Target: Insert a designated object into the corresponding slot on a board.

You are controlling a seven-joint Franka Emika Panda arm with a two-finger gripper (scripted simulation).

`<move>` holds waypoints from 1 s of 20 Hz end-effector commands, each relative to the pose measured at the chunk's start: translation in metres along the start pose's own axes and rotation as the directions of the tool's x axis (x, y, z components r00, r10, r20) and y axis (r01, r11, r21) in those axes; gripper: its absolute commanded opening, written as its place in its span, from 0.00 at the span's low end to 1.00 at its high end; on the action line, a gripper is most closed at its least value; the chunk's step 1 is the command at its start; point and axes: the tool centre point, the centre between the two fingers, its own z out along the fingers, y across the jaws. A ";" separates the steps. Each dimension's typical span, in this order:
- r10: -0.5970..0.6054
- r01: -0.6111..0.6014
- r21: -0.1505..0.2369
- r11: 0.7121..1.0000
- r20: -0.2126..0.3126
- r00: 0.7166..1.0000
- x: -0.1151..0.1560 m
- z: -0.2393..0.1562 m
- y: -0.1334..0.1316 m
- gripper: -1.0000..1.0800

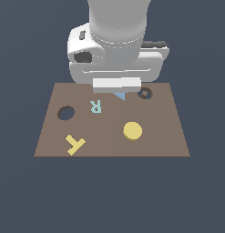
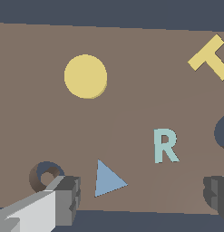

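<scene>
The yellow disc (image 1: 132, 131) lies flat on the brown board (image 1: 168, 136), towards the exterior view's right; it also shows in the wrist view (image 2: 85, 76). The plain dark round hole (image 1: 66, 113) is near the board's edge on the exterior view's left, and is cut off by the wrist view's edge (image 2: 222, 131). My gripper (image 2: 140, 197) is open and empty, its fingers (image 2: 63, 199) wide apart. It hovers over the board's far part, above the blue triangle (image 2: 108, 179). In the exterior view the arm's hand (image 1: 116, 83) hides the fingertips. The disc lies apart from the gripper.
On the board are a pale-blue letter R (image 1: 95, 106), a yellow T-shaped piece (image 1: 74, 144) and a smaller dark ring with a brown centre (image 1: 145, 93). The triangle (image 1: 119, 95) is partly hidden under the hand. A dark blue floor surrounds the board.
</scene>
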 end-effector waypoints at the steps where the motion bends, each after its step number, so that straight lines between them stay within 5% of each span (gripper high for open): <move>1: 0.000 0.000 0.000 1.000 0.000 1.000 0.000 0.000 0.000 0.96; 10: -0.019 0.019 0.000 1.000 -0.012 1.000 0.015 0.014 -0.008 0.96; 20: -0.080 0.080 -0.003 0.997 -0.048 0.996 0.062 0.056 -0.034 0.96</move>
